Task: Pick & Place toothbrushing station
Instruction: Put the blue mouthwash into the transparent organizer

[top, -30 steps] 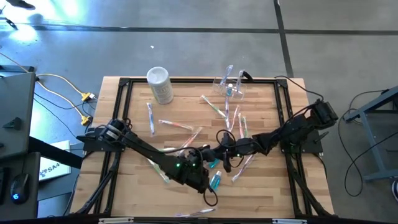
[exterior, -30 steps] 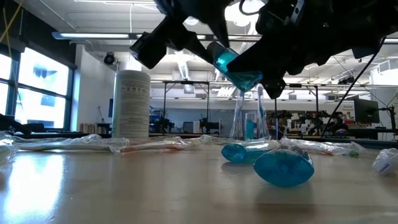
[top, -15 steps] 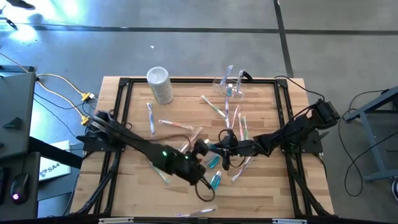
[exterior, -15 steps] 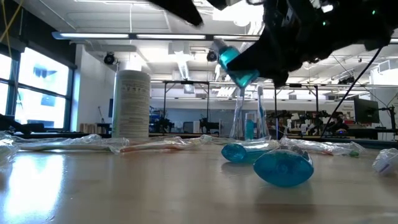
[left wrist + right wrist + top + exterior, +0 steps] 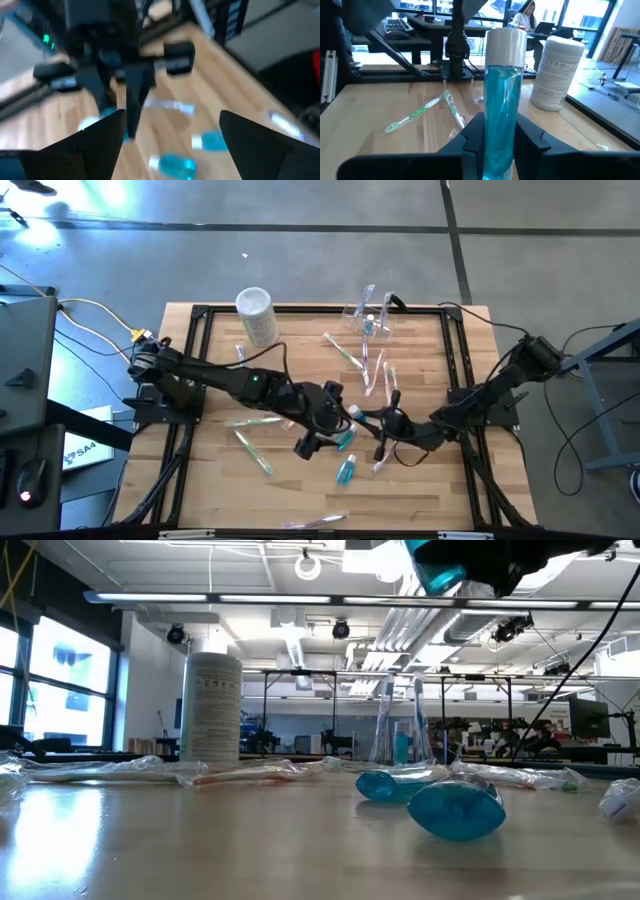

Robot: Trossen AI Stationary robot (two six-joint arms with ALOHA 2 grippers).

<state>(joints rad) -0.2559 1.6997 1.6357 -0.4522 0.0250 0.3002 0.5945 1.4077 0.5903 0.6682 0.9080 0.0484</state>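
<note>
The toothbrushing station point(image 5: 368, 321) is a clear box at the table's far right, resting on its base, with brushes and a blue tube inside; it also shows in the low view point(image 5: 401, 735). My right gripper point(image 5: 368, 419) is shut on a blue tube with a white cap point(image 5: 503, 90), high above the table's middle point(image 5: 436, 564). My left gripper point(image 5: 333, 423) hovers just left of it, open point(image 5: 172, 115), with nothing between its fingers. Two more blue tubes point(image 5: 346, 471) point(image 5: 345, 441) lie flat on the table. My right gripper pinches the tube's blue body point(image 5: 501, 131), well below the white cap point(image 5: 506, 46), between its two fingers point(image 5: 476, 131). The fingers come roughly level from the table's right. The cap end sticks out past the fingertips. The tube is lifted clear of the table.
A whitish cylindrical container point(image 5: 257, 315) stands at the far left. Several wrapped toothbrushes point(image 5: 283, 380) lie scattered over the middle and left of the table. A black rail frame point(image 5: 196, 370) runs along the table's sides. A person sits in the room beyond point(image 5: 526, 12).
My left gripper has come away from the blue tube, rising and going toward the table's far edge while rolling. My right gripper has kept the tube and carried it up and a little toward the right; the tube is now much higher above the table.
</note>
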